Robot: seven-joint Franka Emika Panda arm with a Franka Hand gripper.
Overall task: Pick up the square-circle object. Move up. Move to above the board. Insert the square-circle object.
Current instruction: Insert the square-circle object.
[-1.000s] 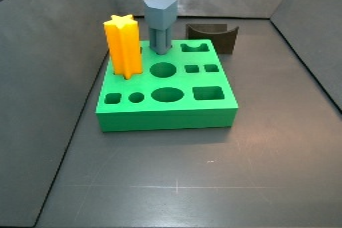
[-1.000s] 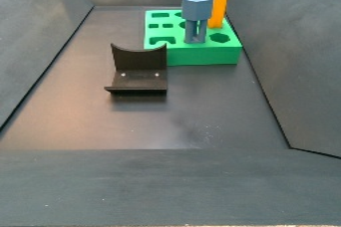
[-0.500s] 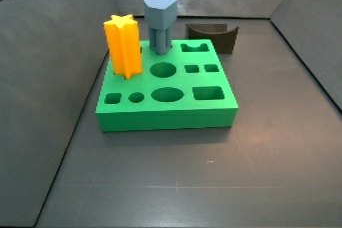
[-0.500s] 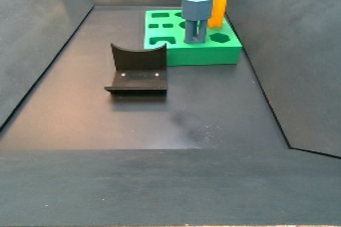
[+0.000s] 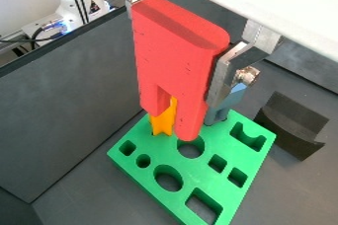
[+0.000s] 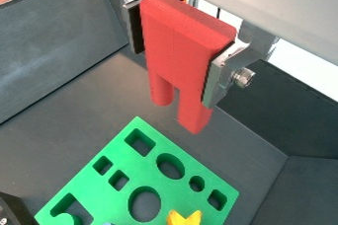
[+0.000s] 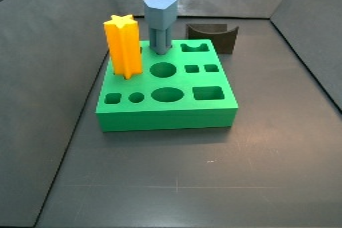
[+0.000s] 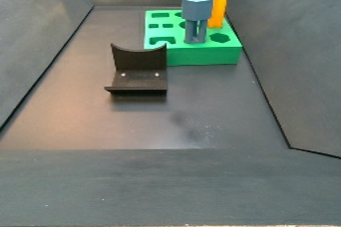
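Wrist views: claw [image 6: 179, 59] clamps square-circle object [image 5: 175, 66] above board [image 5: 199, 175].

Matt red plastic on the square-circle object [image 5: 176, 61], clamped above the board [image 5: 199, 175] of smooth bright green plastic by the gripper [image 6: 180, 46] with brushed silver metal fingers [image 6: 220, 74], over a dull dark grey floor [image 7: 187, 172] at lower frame.

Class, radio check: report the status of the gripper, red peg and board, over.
Gripper shut on red peg, out of both side views. Peg hangs above green board, not inserted. Yellow peg and blue-grey peg stand in board.
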